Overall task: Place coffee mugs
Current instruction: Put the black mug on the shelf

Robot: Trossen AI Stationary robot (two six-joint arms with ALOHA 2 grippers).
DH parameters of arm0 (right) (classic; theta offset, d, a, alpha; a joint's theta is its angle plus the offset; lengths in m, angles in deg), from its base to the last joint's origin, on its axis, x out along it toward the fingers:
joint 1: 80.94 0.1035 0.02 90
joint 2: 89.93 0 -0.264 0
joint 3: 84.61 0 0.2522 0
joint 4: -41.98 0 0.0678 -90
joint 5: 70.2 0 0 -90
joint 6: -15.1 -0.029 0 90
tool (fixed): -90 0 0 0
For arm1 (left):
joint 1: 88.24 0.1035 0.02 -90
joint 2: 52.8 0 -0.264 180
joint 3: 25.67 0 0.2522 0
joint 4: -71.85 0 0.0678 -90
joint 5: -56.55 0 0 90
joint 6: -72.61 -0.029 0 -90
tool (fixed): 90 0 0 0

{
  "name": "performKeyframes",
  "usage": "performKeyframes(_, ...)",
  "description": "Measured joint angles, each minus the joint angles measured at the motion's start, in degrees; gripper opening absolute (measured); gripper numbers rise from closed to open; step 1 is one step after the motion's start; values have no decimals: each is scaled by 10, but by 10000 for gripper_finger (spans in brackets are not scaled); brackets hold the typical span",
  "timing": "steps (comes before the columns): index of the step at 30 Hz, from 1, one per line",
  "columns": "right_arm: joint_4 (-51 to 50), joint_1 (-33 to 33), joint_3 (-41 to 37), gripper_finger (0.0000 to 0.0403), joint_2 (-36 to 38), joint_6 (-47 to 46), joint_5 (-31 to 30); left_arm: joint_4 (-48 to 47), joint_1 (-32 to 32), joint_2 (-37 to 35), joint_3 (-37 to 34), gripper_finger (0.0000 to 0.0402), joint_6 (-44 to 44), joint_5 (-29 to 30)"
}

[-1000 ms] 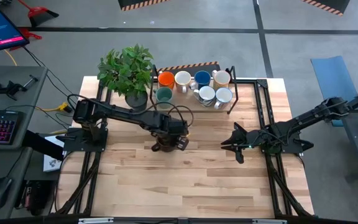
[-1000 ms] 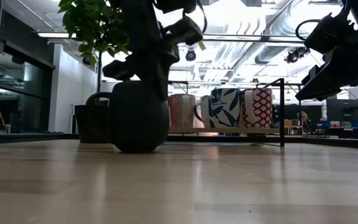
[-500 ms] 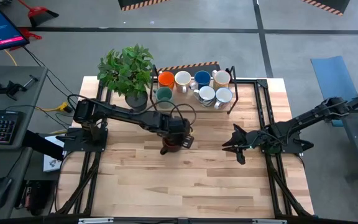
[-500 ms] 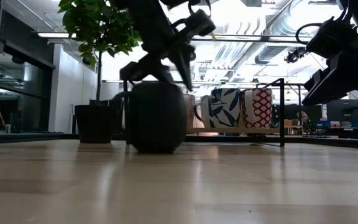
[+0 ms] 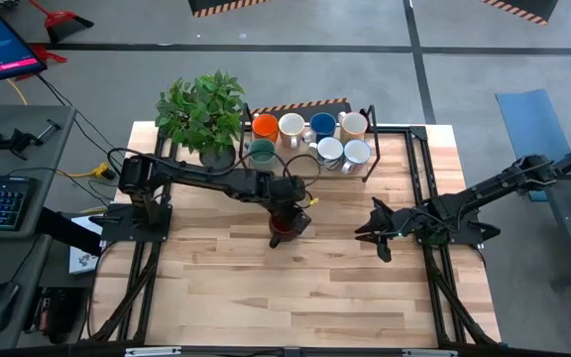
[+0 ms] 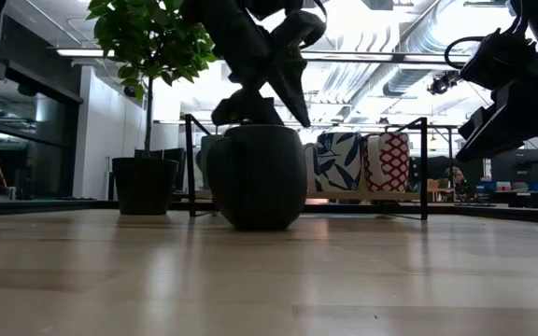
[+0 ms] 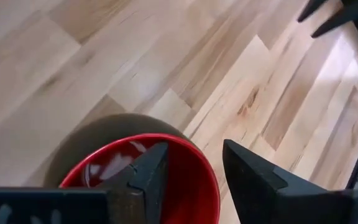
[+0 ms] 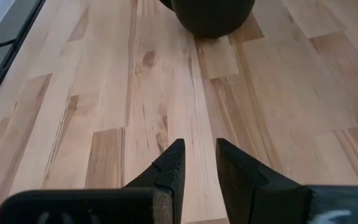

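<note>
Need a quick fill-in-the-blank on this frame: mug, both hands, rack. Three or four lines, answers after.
1. The dark mug under the left hand has a ______ inside.
2. That mug stands on the bare wooden ______, not in the rack.
3. The left hand's fingers are ______, one of them inside the mug's rim.
4. The right hand hangs above the table on the mug's ______ side in the high view.

Missing words: red; table; open; right
</note>
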Motion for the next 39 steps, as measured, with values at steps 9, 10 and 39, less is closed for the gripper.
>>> performKeyframes(9,-2,0,0,71,0,-20,0,70,29,-5,0,150,-84,-88)
performKeyframes(10,-2,0,0,71,0,-20,-1,78,31,-8,0,150,-94,-104)
performKeyframes(39,252,-79,199,113,-217,184,54,-393,-109,-299,-27,150,-295,85)
